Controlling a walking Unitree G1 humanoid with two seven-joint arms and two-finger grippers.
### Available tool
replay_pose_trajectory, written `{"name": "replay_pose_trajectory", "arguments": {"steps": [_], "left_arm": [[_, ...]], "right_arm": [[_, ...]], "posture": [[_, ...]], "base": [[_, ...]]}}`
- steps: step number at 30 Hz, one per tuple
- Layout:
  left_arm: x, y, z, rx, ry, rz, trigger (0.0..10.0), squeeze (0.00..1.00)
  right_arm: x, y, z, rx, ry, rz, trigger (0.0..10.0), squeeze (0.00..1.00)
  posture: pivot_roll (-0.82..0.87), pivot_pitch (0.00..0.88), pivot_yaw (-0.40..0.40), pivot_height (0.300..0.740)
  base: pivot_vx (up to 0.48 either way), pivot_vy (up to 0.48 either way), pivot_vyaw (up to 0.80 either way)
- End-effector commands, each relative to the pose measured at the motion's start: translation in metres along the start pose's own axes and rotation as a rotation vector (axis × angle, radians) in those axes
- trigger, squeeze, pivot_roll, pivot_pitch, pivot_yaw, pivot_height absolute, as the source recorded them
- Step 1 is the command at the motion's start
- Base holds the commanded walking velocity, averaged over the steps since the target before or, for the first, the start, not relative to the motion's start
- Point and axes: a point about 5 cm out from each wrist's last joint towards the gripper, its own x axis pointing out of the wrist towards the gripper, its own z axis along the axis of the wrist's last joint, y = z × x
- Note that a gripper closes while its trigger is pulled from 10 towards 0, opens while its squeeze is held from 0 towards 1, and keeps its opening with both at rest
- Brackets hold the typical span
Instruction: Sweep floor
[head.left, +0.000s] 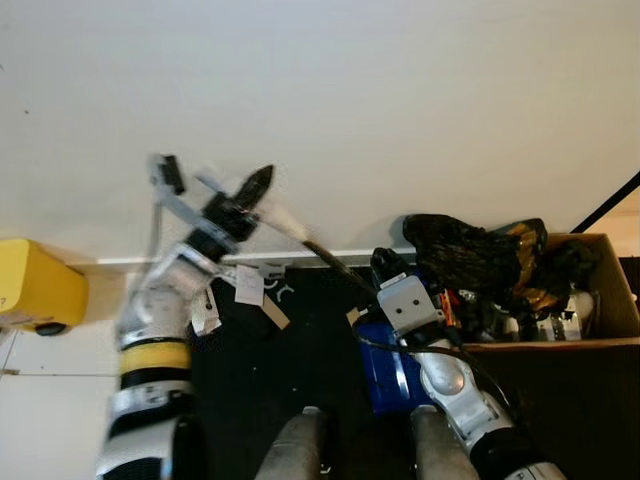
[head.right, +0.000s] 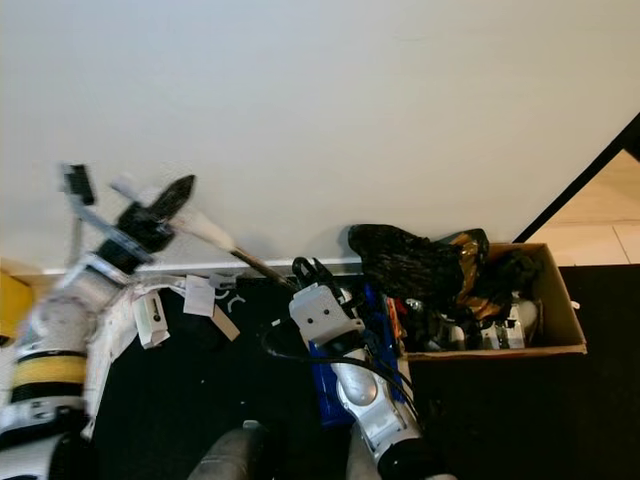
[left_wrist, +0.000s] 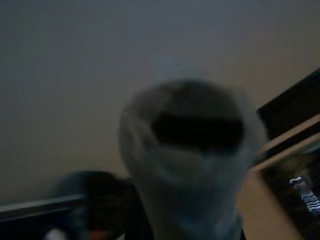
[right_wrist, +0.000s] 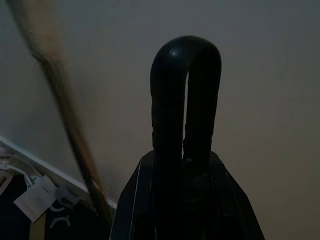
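Observation:
My left gripper (head.left: 254, 187) is raised against the white wall at the left, shut on a broom handle (head.left: 288, 227). The handle is white near the fingers and turns dark brown as it slants down to the right towards the baseboard. In the left wrist view it is a blurred pale tube (left_wrist: 192, 160) seen end-on. The broom head is hidden. My right gripper (head.left: 386, 262) sits low by the baseboard, just right of the handle's lower part, and is shut on a black looped handle. In its wrist view the loop sticks out from between the two fingers (right_wrist: 170, 100), with the broom handle (right_wrist: 65, 110) blurred beside them.
A cardboard box (head.left: 610, 290) at the right holds a crumpled black and gold bag (head.left: 470, 255) and other items. A blue object (head.left: 380, 370) lies under my right arm. A yellow object (head.left: 35, 285) stands at the far left. A black mat (head.left: 250, 370) with paper tags covers the floor below.

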Motion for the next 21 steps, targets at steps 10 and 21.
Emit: {"name": "replay_pose_trajectory", "arguments": {"steps": [10, 21], "left_arm": [[-0.028, 0.014, -0.053, 0.103, 0.227, 0.142, 10.0, 0.0], [-0.021, 0.015, -0.121, -0.07, 0.195, 0.272, 10.0, 0.0]], "right_arm": [[-0.015, 0.009, -0.02, 0.011, 0.122, 0.04, 10.0, 0.0], [-0.017, 0.006, -0.021, 0.006, 0.126, 0.035, 10.0, 0.0]], "posture": [[0.06, 0.272, 0.111, 0.74], [0.02, 0.293, 0.107, 0.74]], "base": [[0.0, 0.0, 0.0], [0.0, 0.0, 0.0]]}}
